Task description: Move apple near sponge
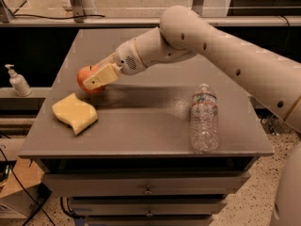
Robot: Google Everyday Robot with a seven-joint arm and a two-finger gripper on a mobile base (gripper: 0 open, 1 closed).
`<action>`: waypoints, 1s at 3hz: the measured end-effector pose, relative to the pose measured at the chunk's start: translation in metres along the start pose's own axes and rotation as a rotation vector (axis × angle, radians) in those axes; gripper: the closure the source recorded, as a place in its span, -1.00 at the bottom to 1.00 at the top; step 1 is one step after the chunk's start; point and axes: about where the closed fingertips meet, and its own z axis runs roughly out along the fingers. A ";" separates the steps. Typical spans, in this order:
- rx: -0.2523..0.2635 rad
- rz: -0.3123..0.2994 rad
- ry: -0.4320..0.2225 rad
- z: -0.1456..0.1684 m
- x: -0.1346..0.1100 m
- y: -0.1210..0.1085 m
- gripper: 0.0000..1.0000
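Observation:
The red-orange apple is in my gripper, low over the left part of the grey table. The fingers are starting to open around the apple. The pale yellow sponge lies flat on the table just below and left of the apple, a short gap away. My white arm reaches in from the upper right.
A clear plastic water bottle lies on its side on the right part of the table. A soap dispenser stands on a ledge off the table's left edge. Drawers sit under the table's front edge.

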 end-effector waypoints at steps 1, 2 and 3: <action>-0.028 0.048 0.019 0.009 0.017 0.006 0.17; -0.008 0.057 0.036 0.007 0.023 0.005 -0.30; -0.011 0.056 0.037 0.009 0.023 0.007 -0.74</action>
